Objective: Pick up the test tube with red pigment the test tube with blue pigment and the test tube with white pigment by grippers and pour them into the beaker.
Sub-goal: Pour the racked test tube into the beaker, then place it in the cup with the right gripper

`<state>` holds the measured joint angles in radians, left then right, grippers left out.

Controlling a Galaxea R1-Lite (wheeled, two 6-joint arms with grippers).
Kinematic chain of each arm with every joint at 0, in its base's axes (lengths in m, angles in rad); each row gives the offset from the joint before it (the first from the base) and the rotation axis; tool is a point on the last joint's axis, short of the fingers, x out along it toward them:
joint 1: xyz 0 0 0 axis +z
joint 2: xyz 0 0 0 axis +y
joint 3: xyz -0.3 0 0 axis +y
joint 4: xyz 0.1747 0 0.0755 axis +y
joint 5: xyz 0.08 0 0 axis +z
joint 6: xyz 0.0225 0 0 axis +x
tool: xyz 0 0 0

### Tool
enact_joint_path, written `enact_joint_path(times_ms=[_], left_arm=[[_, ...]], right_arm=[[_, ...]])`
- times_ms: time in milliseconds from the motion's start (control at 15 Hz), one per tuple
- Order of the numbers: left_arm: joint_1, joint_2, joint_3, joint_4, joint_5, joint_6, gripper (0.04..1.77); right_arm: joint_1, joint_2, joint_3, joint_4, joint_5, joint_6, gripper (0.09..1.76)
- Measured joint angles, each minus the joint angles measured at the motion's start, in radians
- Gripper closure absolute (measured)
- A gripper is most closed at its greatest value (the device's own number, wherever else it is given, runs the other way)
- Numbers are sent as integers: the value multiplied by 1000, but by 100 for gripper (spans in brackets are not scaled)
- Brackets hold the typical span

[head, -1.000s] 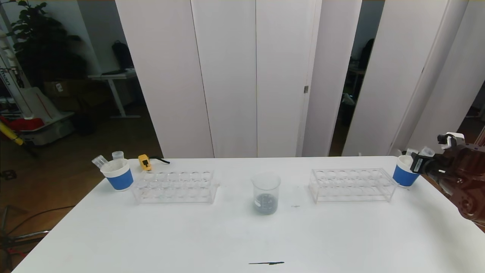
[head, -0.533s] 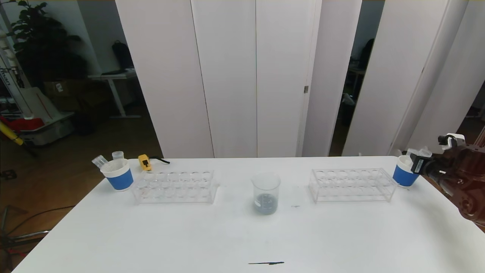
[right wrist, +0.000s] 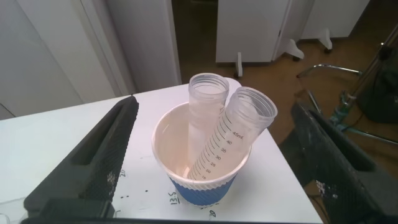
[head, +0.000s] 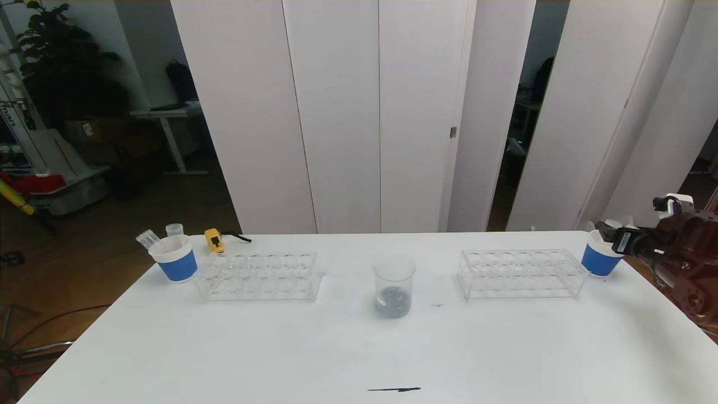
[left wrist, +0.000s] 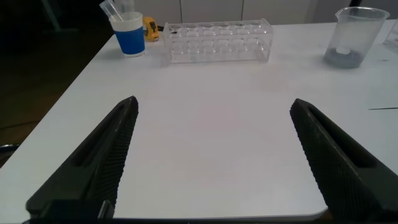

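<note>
On the white table (head: 336, 348), two emptied tubes (right wrist: 233, 140) are left in the right-hand cup (head: 598, 260); the right gripper (right wrist: 217, 168) stands spread above, holding nothing. The beaker (head: 394, 285) holds dark liquid. Pouring appears complete; withdrawal is judged next. The left gripper (left wrist: 211, 155) is parked, fingers apart.

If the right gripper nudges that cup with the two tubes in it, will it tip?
Probably, and easily. The cup looks like thin paper, so light. Both tubes lean on its rim and stick out well above it, likely making it top-heavy. It also stands near the table corner, so a push might send it off.
</note>
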<state>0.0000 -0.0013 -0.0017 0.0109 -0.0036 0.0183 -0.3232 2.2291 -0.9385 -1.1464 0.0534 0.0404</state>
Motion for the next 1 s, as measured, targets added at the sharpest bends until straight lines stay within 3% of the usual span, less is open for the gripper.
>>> enact_joint_path(times_ms=[267,400,1000], left_arm=[[0,0,0,0,0,0,6],[0,0,0,0,0,0,6],[0,0,0,0,0,0,6]], right_arm=[[-13,-91,-1,13,16,-2,10],[-21,-186,3,82,27,-3,10],[-13,-920,35,714,149,-3,10]])
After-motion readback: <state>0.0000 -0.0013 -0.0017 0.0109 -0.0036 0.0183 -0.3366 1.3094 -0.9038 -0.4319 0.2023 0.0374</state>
